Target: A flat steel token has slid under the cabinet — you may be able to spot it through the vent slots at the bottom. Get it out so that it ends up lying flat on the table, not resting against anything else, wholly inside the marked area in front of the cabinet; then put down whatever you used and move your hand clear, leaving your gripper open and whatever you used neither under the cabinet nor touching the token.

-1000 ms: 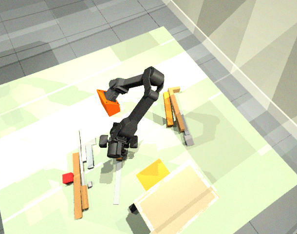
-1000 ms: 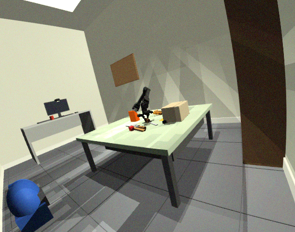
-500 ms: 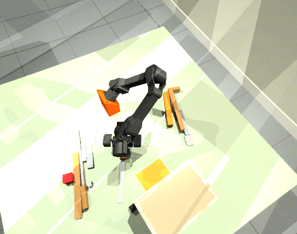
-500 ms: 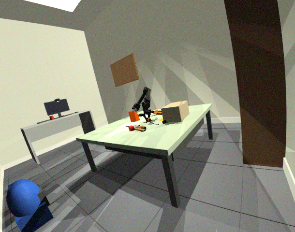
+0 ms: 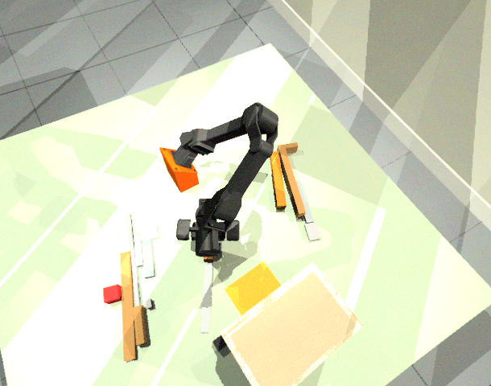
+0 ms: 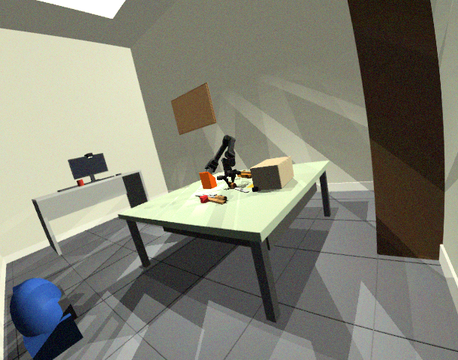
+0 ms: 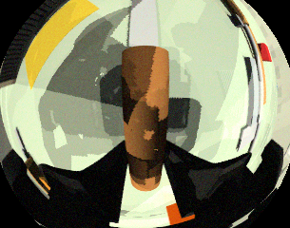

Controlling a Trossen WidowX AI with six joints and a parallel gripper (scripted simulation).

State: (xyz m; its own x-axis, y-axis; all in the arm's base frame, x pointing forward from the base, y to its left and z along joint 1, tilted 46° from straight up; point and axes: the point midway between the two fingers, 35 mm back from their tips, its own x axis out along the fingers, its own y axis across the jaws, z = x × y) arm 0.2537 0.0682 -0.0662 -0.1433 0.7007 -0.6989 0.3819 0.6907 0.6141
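- The jaws are pinched on the brown handle end of a tool; its pale blade runs out ahead of them, low over the desk.
- The cabinet stands ahead and to one side of the jaws, with the yellow marked area against its front, beside the blade.
- The steel token cannot be seen in any view; presumably it lies under the cabinet.
- Step in hand, as I judge it: carrying the tool toward the cabinet's base.
- Next: turn the blade to the cabinet's front, lower it flat, slide it under, then sweep the token out.
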